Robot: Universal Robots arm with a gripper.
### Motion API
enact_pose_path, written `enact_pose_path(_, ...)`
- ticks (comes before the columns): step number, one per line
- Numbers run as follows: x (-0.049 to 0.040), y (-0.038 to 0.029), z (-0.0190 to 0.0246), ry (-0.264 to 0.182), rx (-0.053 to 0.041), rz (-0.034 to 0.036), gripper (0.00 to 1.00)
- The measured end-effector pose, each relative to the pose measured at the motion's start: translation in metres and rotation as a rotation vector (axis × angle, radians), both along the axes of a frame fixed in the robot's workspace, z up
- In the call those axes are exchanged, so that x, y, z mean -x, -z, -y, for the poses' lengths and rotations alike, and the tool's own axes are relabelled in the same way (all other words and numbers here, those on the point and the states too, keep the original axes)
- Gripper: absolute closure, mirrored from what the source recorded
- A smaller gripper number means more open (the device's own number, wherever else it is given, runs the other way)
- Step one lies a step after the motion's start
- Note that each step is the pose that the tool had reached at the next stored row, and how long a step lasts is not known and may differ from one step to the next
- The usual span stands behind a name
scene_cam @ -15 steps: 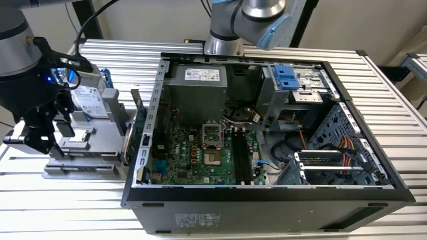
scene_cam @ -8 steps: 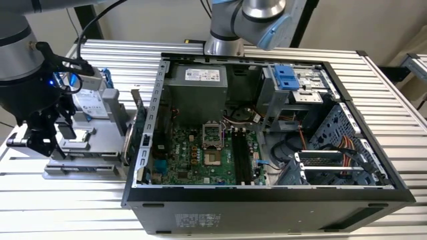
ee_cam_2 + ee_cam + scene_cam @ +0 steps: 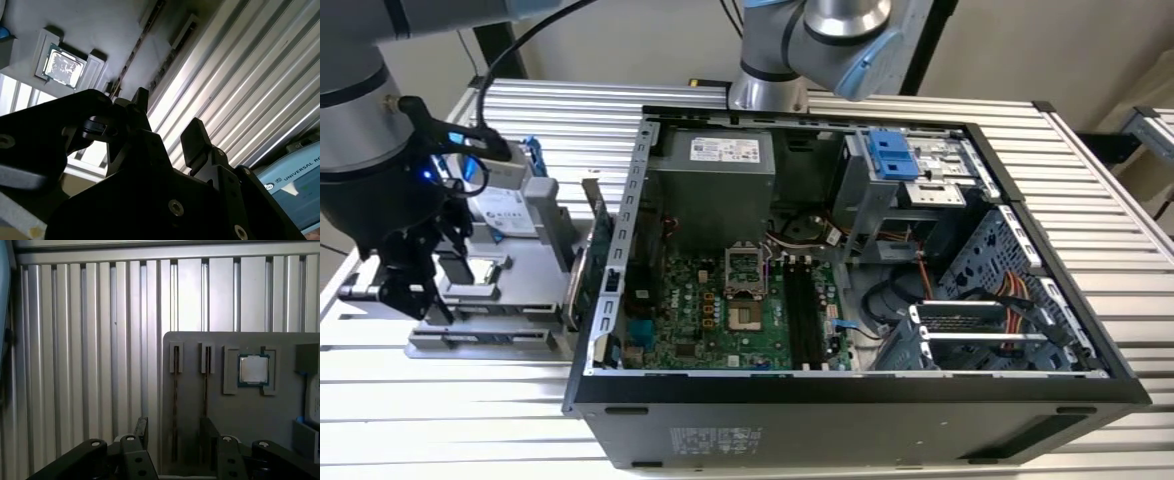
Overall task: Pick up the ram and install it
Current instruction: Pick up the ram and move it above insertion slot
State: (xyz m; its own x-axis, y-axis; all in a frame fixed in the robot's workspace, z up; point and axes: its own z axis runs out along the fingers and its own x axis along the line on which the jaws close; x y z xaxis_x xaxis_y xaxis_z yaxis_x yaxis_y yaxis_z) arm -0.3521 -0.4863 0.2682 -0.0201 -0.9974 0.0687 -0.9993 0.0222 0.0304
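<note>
Gripper (image 3: 174,426) open wide, nothing held. I see the ram (image 3: 175,390) on edge in its grey holder (image 3: 190,356), long axis pointing straight away from the fingers, near end lined up with the gap between them. Second stick (image 3: 205,385) just beside. CPU chip (image 3: 253,370) beyond.

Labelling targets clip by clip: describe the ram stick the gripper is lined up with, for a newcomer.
On the ribbed metal table lies a grey holder tray. Two thin dark sticks stand on edge in its slots beside a square silver CPU chip. The ram is the stick farther from that chip, in line with the open gripper.
</note>
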Motion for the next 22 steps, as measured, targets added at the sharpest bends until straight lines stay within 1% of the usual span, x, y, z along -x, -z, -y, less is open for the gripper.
enact_pose_path(6, 0.0, 0.0065, 0.0, 0.009, 0.007, -0.0001, 0.0)
enact_pose_path(14, -0.0001, 0.0165, 0.0, 0.009, 0.0082, -0.0004, 0.0)
enact_pose_path(18, -0.0003, 0.0204, 0.0006, 0.009, 0.0085, -0.0038, 0.0)
enact_pose_path(22, -0.0004, 0.0254, 0.0007, 0.009, 0.0089, -0.0048, 0.0)
